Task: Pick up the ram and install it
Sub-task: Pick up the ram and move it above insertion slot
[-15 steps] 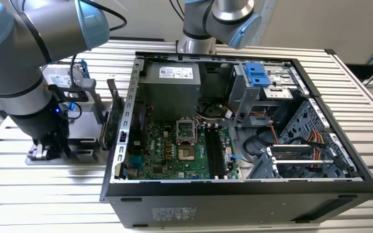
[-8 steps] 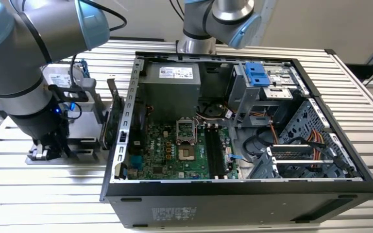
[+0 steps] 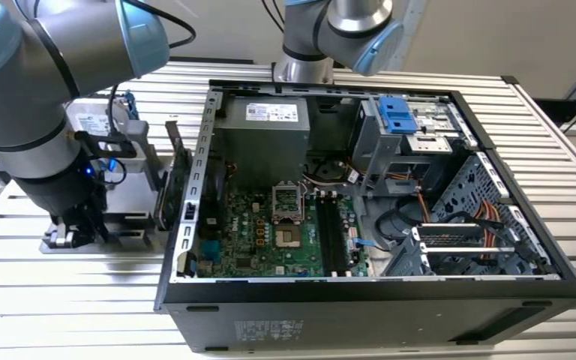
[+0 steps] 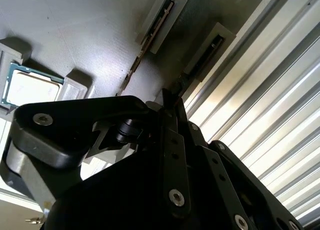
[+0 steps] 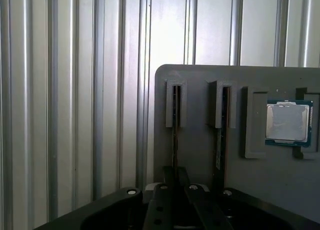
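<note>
Two ram sticks stand on edge in grey slot holders on a grey parts plate. In both wrist views my gripper has its fingers drawn close together on the ram nearest the plate's edge. That stick is still seated in its holder. The other ram stick stands beside it, untouched. In the exterior view my gripper is low over the plate, at the exterior view's left of the open computer case. The board's long black ram slots lie inside the case.
A processor chip lies in a recess on the same plate. The open computer case holds a power supply, drive cage and cables. A second arm's base stands behind the case. Ribbed aluminium tabletop surrounds everything.
</note>
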Robot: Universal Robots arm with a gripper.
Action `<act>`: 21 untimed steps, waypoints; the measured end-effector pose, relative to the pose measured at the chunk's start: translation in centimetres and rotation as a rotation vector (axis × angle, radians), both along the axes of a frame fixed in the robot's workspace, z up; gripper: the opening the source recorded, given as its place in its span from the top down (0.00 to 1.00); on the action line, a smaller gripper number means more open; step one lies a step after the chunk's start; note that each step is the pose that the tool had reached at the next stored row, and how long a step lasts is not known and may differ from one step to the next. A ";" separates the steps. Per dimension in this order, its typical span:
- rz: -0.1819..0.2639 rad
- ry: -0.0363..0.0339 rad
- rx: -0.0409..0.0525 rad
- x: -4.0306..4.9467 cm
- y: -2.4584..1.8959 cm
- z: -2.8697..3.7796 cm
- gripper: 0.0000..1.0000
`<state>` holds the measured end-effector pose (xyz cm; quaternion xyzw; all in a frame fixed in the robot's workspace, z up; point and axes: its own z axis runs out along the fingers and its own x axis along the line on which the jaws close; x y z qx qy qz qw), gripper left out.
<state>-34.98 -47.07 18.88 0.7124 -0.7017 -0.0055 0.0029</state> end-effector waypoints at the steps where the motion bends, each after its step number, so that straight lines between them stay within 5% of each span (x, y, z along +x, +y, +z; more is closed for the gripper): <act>1: 0.000 -0.0001 0.0001 0.00 0.00 0.00 1.00; 21: 0.000 0.0001 -0.0001 0.00 0.00 0.64 1.00</act>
